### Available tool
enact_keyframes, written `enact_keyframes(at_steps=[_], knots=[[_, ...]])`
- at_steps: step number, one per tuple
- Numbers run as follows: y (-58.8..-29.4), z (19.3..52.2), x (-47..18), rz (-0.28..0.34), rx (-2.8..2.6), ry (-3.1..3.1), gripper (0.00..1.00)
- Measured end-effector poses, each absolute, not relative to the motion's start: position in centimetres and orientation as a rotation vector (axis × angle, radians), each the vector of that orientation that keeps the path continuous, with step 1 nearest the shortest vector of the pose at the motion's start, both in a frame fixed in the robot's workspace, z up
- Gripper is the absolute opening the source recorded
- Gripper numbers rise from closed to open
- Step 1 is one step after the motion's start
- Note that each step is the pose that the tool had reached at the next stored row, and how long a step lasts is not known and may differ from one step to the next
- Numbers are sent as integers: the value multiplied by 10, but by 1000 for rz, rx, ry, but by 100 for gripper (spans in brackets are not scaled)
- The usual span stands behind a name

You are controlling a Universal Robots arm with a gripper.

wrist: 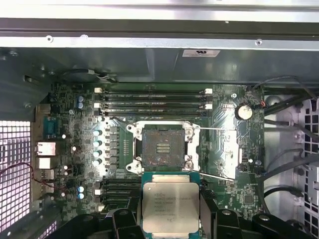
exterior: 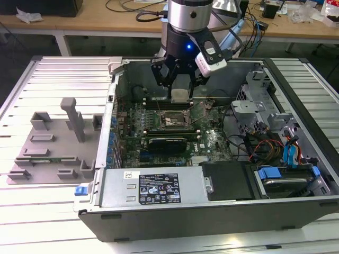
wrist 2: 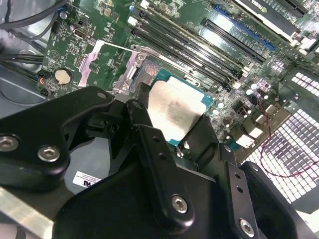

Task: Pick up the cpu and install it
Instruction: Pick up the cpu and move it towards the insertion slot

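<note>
Silvery metal plate upward, the cpu [wrist: 171,206] hangs level in the hand [exterior: 180,89], whose black fingers [wrist 2: 141,117] are closed on its opposite edges, apparently to leave the contact side free. It is held above the motherboard [wrist: 89,164] inside the open computer case [exterior: 159,193], near the uncovered socket [wrist: 163,147], not yet seated in it.

The computer case [exterior: 122,193] lies open on the table [exterior: 53,217], with a fixture [exterior: 58,143] beside it on the exterior view's left. Inside, the gripper [exterior: 180,91] holds the cpu [wrist: 171,206] above the motherboard [wrist: 232,199], just beside the socket [wrist: 163,148] and seemingly clear of it.
</note>
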State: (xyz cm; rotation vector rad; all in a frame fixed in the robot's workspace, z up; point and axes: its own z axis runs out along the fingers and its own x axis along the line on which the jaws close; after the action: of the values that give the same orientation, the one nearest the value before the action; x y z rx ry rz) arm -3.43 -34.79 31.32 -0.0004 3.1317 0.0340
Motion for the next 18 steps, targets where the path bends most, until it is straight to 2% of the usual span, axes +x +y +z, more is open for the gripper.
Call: enact_keyframes(at_steps=[9,18], knots=[[-341,301,-34,34,0,3132,55],[-332,272,-34,33,-3,3132,55]])
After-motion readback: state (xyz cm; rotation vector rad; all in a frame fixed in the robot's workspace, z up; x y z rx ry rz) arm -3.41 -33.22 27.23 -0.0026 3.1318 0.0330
